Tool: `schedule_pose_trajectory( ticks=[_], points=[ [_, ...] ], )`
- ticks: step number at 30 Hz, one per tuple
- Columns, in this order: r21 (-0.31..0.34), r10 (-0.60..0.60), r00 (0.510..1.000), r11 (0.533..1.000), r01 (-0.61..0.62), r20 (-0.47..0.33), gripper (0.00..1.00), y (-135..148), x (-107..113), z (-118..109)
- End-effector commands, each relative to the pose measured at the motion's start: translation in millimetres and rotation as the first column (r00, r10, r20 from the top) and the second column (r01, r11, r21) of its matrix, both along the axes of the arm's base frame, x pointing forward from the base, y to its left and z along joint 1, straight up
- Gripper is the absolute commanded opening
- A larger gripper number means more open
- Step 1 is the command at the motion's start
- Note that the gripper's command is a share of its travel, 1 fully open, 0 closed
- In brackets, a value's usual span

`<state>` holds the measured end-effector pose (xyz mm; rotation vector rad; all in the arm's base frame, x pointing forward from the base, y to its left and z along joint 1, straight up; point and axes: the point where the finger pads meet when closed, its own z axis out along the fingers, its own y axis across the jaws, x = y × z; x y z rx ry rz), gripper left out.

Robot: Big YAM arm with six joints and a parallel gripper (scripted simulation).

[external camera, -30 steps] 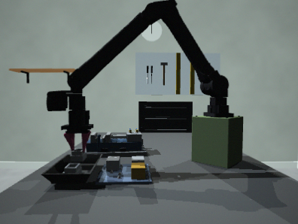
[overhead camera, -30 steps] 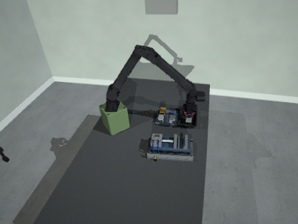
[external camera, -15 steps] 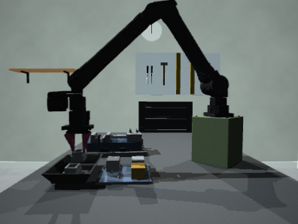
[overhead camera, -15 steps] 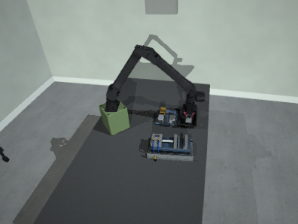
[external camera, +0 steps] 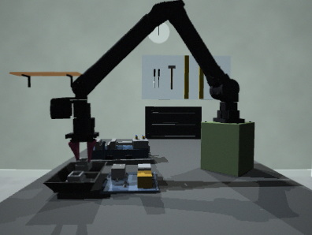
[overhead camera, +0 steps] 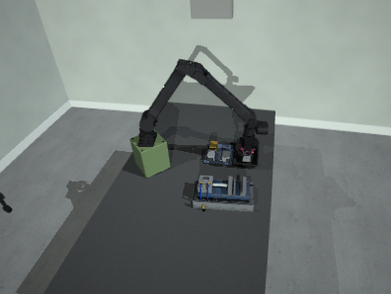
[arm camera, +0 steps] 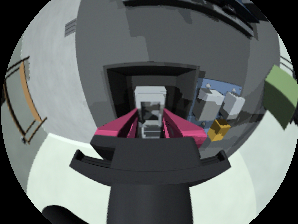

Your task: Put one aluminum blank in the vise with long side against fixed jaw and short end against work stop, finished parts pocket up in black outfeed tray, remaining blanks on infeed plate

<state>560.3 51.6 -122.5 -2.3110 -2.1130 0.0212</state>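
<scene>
Holding a finished part (arm camera: 150,117) low over the tray (external camera: 55,185) at the mat's far right edge, your gripper (external camera: 83,154) looks clamped snug. Let go tilted and it could land on the part (external camera: 76,176) already there.

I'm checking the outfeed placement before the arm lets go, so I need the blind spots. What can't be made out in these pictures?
- Held block: its underside; wrist view, the fingers cover its sides.
- Whether it touches the outfeed tray: exterior view, the tray wall hides the floor.
- Vise: work stop and low bars; top view, too small.
- Infeed plate pins: every view, too small.
</scene>
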Motion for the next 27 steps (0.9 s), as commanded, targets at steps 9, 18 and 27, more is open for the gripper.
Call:
schedule_pose_trajectory(
  ticks=[9,18,27],
  points=[
    [0.006,0.013,0.999,1.000,-0.013,0.038,0.00,4.3,12.5,9.2],
    [0.006,0.013,0.999,1.000,-0.013,0.037,0.00,4.7,12.9,3.6],
    [0.005,0.013,0.999,1.000,-0.013,0.033,0.00,4.7,10.7,2.3]
  ],
)
